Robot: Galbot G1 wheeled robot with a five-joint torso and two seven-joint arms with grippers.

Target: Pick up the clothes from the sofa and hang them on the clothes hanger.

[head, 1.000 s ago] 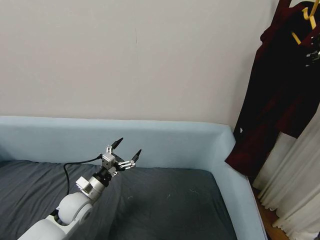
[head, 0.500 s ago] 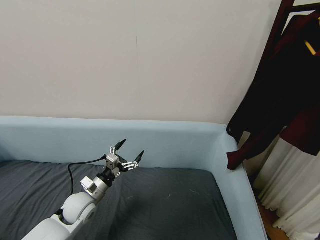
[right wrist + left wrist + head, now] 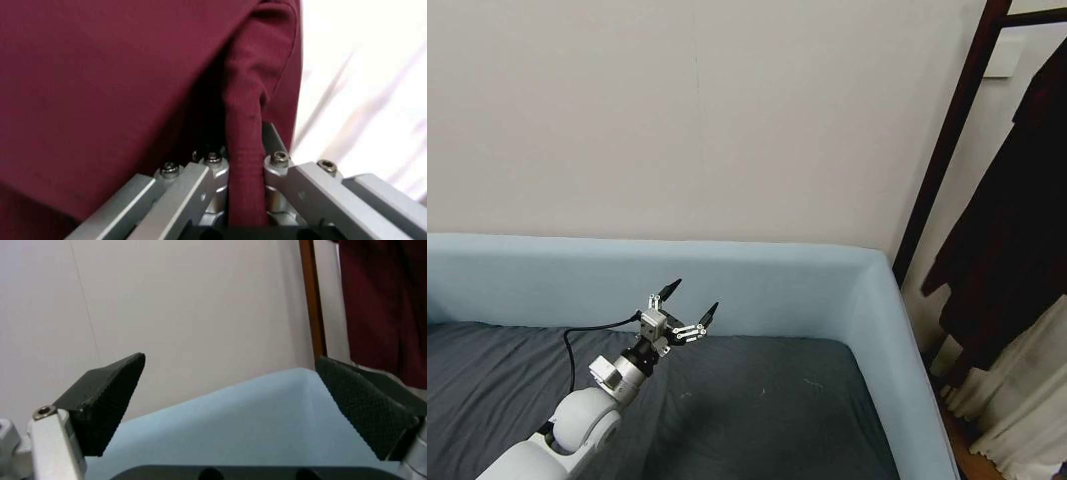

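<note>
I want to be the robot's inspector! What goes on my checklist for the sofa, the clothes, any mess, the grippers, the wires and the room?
Surface: light blue sofa with a dark grey cushion; nothing lies on the part in view.
Job's things: dark red garment hangs to the right of the sofa, beside a dark wooden post.
Clutter: nothing seen.
Grippers: left gripper open, raised over the cushion; right gripper shut on a fold of the garment.
Cables: black cable loops from the left wrist.
Surroundings: plain pale wall; white fabric below the garment.
</note>
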